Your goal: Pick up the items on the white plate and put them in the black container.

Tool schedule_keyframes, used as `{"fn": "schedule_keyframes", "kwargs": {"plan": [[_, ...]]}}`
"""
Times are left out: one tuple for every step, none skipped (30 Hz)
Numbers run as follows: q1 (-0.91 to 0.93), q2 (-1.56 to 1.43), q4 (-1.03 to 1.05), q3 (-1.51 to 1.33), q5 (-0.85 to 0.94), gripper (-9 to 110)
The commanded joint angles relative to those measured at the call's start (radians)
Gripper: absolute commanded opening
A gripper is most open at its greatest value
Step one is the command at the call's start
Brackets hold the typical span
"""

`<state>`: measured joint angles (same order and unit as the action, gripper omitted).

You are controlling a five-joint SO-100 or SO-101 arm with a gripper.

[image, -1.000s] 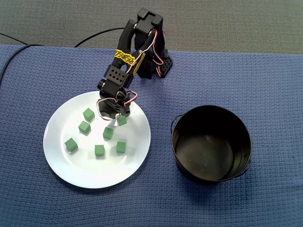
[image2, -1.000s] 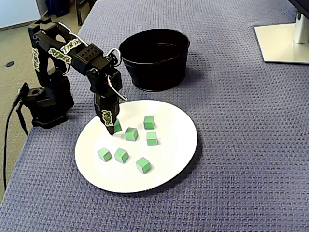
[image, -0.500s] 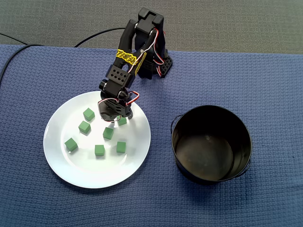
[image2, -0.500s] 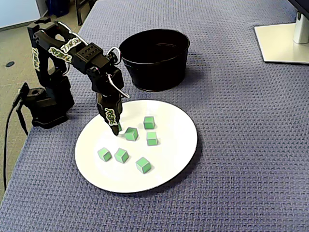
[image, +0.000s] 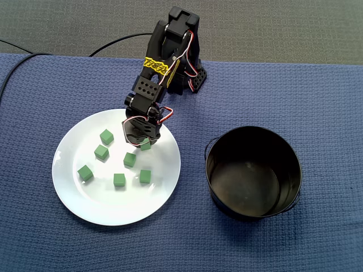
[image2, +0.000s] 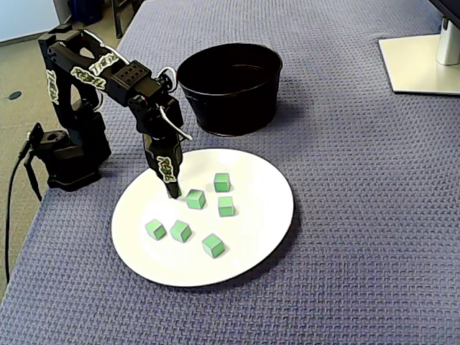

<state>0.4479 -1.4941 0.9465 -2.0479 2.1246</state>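
Fixed view, from above: gripper (image: 142, 143) tip is at one green cube (image: 147, 145) on the white plate (image: 74, 198), arm side. I cannot tell whether the jaws are clamped on it. Risk: an off-centre pinch could squirt the cube out into the other cubes (image: 130, 159), or drop it short of the black container (image: 253, 148), well apart to the right.

Fixed view, from the side: arm folded forward, forearm pitched steeply down, gripper (image2: 173, 191) at the plate (image2: 259, 230) surface, hiding that cube. Container (image2: 228, 108) stands behind.

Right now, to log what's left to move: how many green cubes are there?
7 green cubes, all on the white plate: six loose across it, one at the gripper, hidden in a fixed view.
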Motion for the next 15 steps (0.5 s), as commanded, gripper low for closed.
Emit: {"fn": "schedule_keyframes", "kwargs": {"plan": [[-0.034,-0.023,-0.015,-0.018,-0.063,0],[-0.040,-0.046,-0.015,-0.003,-0.110,0],[-0.048,-0.078,-0.015,0.014,-0.169,0],[-0.054,-0.120,-0.020,0.034,-0.239,0],[-0.057,-0.167,-0.025,0.057,-0.319,0],[-0.058,-0.224,-0.044,0.074,-0.387,0],[-0.061,-0.282,-0.091,0.083,-0.471,0],[-0.064,-0.339,-0.155,0.089,-0.572,0],[-0.071,-0.396,-0.222,0.095,-0.667,0],[-0.078,-0.451,-0.302,0.097,-0.755,0],[-0.087,-0.506,-0.396,0.083,-0.839,0],[-0.098,-0.557,-0.443,0.083,-0.908,0],[-0.112,-0.601,-0.454,0.097,-0.966,0],[-0.130,-0.647,-0.460,0.110,-1.020,0],[-0.152,-0.695,-0.466,0.124,-1.069,0]]}}
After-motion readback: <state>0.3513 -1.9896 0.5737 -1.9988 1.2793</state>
